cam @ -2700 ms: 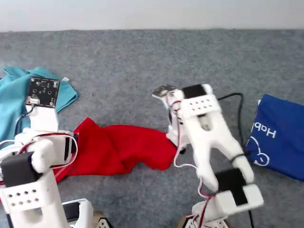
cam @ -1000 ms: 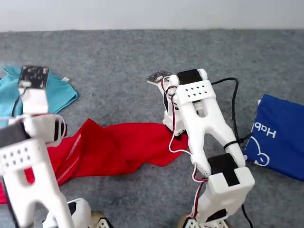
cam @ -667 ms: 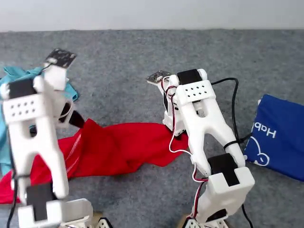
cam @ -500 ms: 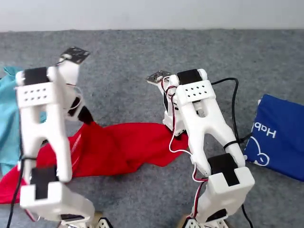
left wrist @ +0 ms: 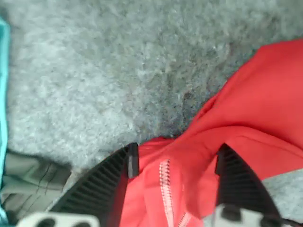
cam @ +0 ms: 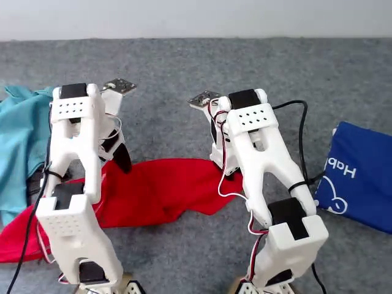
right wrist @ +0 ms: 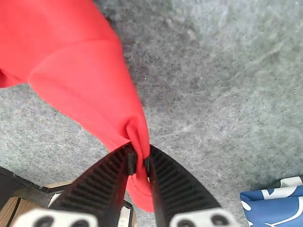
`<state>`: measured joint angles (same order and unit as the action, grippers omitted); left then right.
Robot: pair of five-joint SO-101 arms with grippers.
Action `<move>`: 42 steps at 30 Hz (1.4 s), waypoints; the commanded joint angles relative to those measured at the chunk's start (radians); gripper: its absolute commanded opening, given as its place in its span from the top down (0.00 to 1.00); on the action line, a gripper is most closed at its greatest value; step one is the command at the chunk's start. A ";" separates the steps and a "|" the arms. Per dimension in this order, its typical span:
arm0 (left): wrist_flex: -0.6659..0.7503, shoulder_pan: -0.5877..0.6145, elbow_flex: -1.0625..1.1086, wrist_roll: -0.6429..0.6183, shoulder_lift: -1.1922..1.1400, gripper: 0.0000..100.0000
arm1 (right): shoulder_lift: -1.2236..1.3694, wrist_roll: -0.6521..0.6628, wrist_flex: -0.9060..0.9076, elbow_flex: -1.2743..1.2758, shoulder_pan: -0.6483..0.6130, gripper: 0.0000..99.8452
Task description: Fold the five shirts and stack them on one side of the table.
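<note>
A red shirt (cam: 159, 190) lies crumpled across the middle of the grey table. My left gripper (cam: 120, 159) is down at the shirt's upper left corner. In the left wrist view it (left wrist: 174, 158) stands open, its fingers (left wrist: 106, 182) straddling a seamed edge of the red shirt (left wrist: 246, 104). My right gripper (cam: 223, 169) is at the shirt's right end. The right wrist view has it (right wrist: 138, 161) shut on a pinched fold of the red shirt (right wrist: 80, 61), lifted slightly off the table.
A teal shirt (cam: 21, 138) lies rumpled at the left edge, with an olive cloth (left wrist: 28, 172) beside it. A blue shirt (cam: 358, 174) with white print lies at the right edge. Bare grey table (cam: 184, 67) stretches behind both arms.
My left arm swung from over the teal shirt rightward and came down at the red shirt's left corner. The right arm has closed its gripper, grabbing the shirt's right end.
</note>
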<state>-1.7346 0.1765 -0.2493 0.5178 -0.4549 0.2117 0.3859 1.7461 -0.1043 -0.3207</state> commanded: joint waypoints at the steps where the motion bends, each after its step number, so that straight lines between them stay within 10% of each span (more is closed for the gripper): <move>1: -0.018 -0.006 -0.038 0.028 0.005 0.74 | -0.064 0.002 0.024 -0.025 0.013 0.99; 28: -0.020 -0.006 0.013 0.021 0.025 0.99 | -0.067 -0.034 0.013 0.006 0.016 0.99; 42: -0.002 0.034 0.018 -0.210 0.724 0.99 | -0.216 -0.031 0.048 -0.336 0.189 0.99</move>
<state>-1.7361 0.1811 -0.2202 0.3583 0.1158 0.1151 0.3644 1.7538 -0.3744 -0.1488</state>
